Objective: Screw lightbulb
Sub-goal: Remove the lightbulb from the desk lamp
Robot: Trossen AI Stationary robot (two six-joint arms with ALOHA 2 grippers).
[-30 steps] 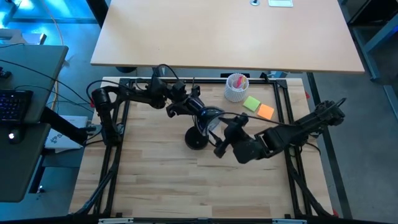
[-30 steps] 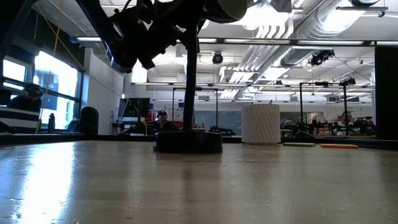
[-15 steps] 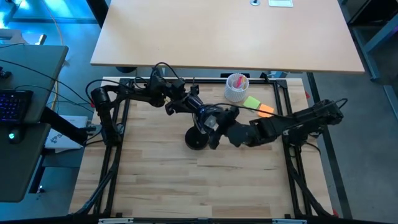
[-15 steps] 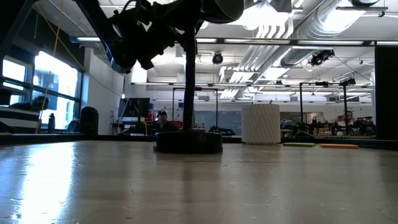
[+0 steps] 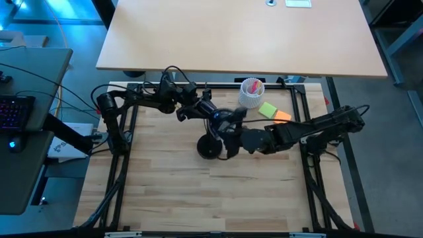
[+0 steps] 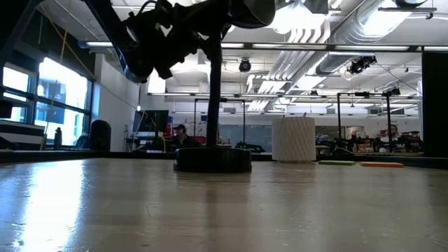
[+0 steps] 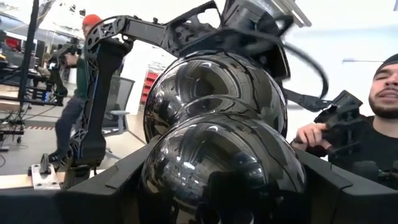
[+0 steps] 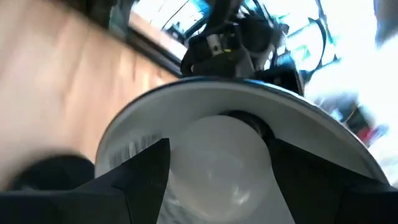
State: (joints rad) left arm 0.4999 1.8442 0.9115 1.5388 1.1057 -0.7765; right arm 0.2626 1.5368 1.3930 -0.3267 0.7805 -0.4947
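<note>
Right wrist view puts the lightbulb [image 8: 217, 155] squarely ahead of me, its white glass globe sitting in the white-lined lamp head [image 8: 155, 118], with my right gripper [image 8: 211, 186] closed around it, one dark finger on each side of the globe. From above, that gripper [image 5: 232, 134] meets the lamp near the table's middle, just toward 1 o'clock of the round lamp base [image 5: 208, 148]. My left gripper [image 5: 210, 114] comes in from about 10 o'clock and clamps the lamp head's glossy black shell [image 7: 217, 118], which fills its wrist view between spread fingers, so I read it as steadying the shade. I judge the bulb light, rigid and fragile: thin glass that would crack under a hard squeeze, and smooth enough to slip when I twist. I would take it at the widest part of the globe, pads opposite each other, with only enough pressure to turn it, keeping the wrist in line with the socket so the threads do not cross. I cannot see the metal screw base, which is hidden in the socket, so I cannot say how far it is threaded. At 1 o'clock on the table stand a white ribbed cup [image 5: 251, 93] and sticky notes [image 5: 274, 114], well clear. Low view shows the lamp's stem [image 6: 213, 98] upright.
</note>
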